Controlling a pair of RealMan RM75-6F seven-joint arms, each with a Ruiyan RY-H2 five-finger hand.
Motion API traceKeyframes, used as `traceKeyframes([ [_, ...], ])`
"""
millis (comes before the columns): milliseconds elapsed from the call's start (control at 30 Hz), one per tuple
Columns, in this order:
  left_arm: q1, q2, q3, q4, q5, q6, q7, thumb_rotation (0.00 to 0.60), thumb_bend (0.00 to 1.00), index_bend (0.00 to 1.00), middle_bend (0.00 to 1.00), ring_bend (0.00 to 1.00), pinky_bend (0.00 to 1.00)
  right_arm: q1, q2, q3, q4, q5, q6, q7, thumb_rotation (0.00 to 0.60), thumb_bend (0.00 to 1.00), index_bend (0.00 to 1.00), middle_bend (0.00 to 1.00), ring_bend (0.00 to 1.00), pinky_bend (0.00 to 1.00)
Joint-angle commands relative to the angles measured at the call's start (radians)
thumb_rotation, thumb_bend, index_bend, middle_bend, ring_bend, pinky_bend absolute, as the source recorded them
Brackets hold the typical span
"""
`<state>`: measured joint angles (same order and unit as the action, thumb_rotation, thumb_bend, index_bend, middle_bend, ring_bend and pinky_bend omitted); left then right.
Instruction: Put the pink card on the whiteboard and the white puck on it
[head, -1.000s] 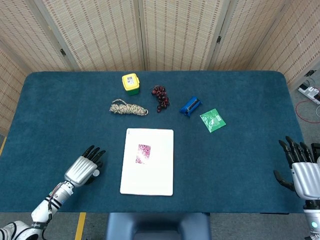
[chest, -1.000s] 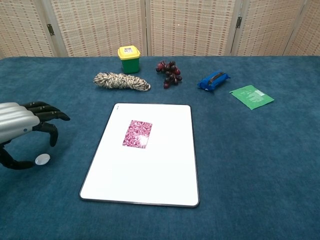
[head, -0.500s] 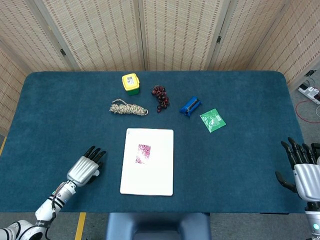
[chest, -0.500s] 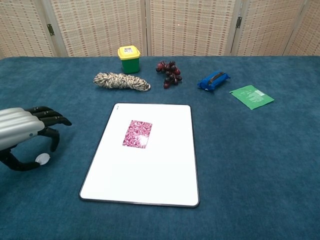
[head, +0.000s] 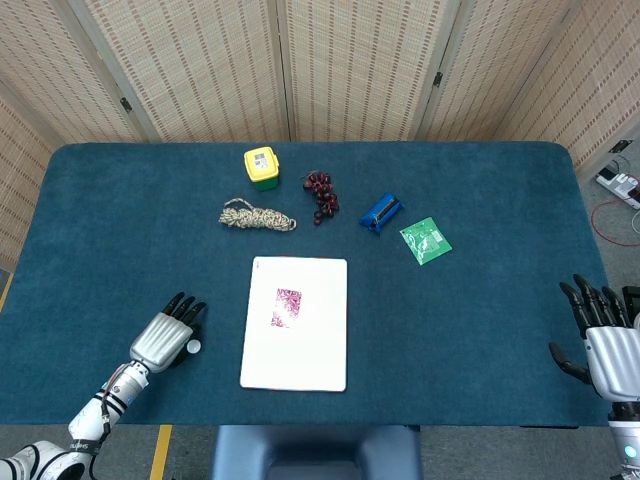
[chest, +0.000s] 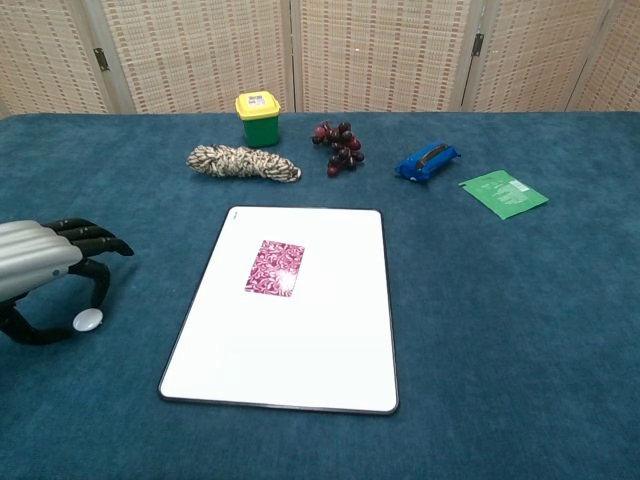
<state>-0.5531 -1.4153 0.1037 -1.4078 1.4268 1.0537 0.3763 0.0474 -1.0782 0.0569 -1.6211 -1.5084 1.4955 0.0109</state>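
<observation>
Woven folding screens back a bench (head: 480, 330) covered in dark blue cloth.

Head view: the whiteboard (head: 296, 345) lies flat near the front edge of the bench, with the pink card (head: 287, 307) resting on its upper half. Left of the board, the left hand (head: 165, 340) sits low over the cloth, fingers curved forward and apart; the white puck (head: 194, 347) lies on the cloth just beside its fingertips, between hand and board, and is not gripped. The right hand (head: 600, 345) hovers at the far right edge, fingers spread and holding nothing. Along the far half of the bench stand a yellow tub (head: 261, 167), a coiled rope (head: 256, 216), a bunch of dark grapes (head: 321, 195), a blue pouch (head: 380, 212) and a green packet (head: 425, 240).

Chest view: the left hand (chest: 45, 275) arches over the white puck (chest: 88, 320), thumb and fingers curled around it but apart from it. The pink card (chest: 275, 267) lies on the whiteboard (chest: 300, 350), well apart from the puck. Behind the board are the yellow tub (chest: 259, 118), rope (chest: 242, 162), grapes (chest: 339, 147), blue pouch (chest: 427, 161) and green packet (chest: 503, 193).
</observation>
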Motion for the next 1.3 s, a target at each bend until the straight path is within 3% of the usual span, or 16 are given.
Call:
traceKeyframes([
  [33,0.002,-0.003,-0.002,0.003,0.005,-0.003,0.0,0.6,0.35,0.48,0.13,0.09,0.0,-0.001,0.0,0.0,-0.001,0.001,0.0,-0.001,0.6,0.34,0.0,0.04,0.09,0.0],
  [633,-0.005,0.004,-0.03,-0.017,0.047,-0.014,-0.024,0.6,0.43,0.53,0.14,0.1,0.0,-0.006,0.003,-0.001,-0.005,0.002,0.007,-0.004,0.6,0.34,0.0,0.04,0.09,0.0],
  [1000,-0.129,0.052,-0.149,-0.167,0.075,-0.072,-0.036,0.6,0.43,0.53,0.14,0.09,0.0,-0.003,0.001,-0.001,-0.013,0.001,0.003,-0.013,0.6,0.34,0.0,0.04,0.09,0.0],
  [1300,-0.267,-0.042,-0.239,-0.145,0.023,-0.197,0.023,0.6,0.44,0.52,0.14,0.09,0.0,-0.021,0.007,-0.004,-0.018,0.014,0.018,-0.015,0.6,0.34,0.0,0.04,0.09,0.0],
])
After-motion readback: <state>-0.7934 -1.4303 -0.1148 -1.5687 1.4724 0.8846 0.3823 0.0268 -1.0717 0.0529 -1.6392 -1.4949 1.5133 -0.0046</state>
